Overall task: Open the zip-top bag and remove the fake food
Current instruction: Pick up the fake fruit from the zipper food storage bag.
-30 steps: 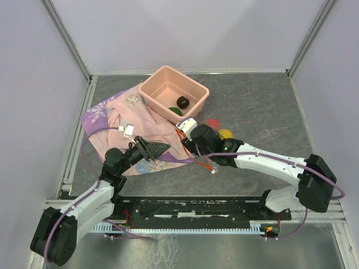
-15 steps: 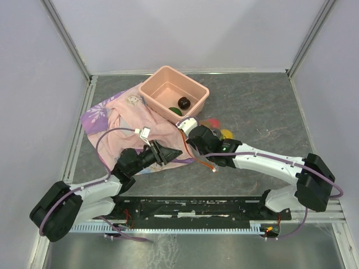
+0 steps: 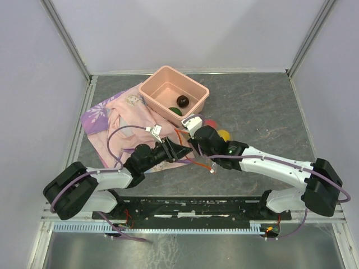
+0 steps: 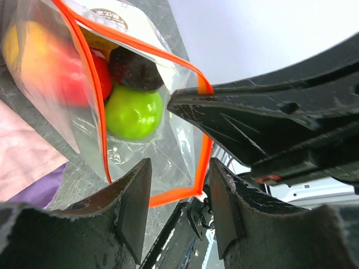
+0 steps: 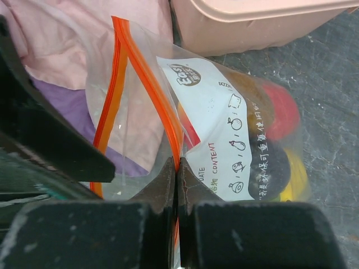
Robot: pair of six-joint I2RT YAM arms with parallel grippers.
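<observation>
- Crinkly clear film is forming the bag (image 5: 224, 129), so it is likely handling as light, floppy and slick. Only the orange zip strip (image 5: 115, 95) is looking stiff enough to take a firm pinch.
- Right gripper (image 5: 176, 168) is clamping one lip of that strip, its jaws pressed flat together on it in its own wrist view.
- Left gripper (image 4: 179, 163) is standing at the mouth with its jaws apart. The opposite lip is appearing to run between its fingers (image 4: 132, 207), and nothing is being squeezed.
- Bag is lying on the table (image 3: 258, 106) between the two grippers, just in front of the tub (image 5: 252, 28) and at the edge of the cloth (image 3: 112, 112). Its mouth is gaping toward the left gripper.
- Food (image 4: 133, 112) is sitting bunched at the closed end, with green, red, dark and yellow pieces touching one another. Glossy and rounded, the pieces are probably going to slip from a shallow grip, so a bite across the widest part is looking safest.
- Room at the mouth is running tight, with both grippers crowding it, the tub wall just beyond and the cloth to the left.
- Bare table is lying open to the right and toward the arm bases, offering space to draw the lips apart.
</observation>
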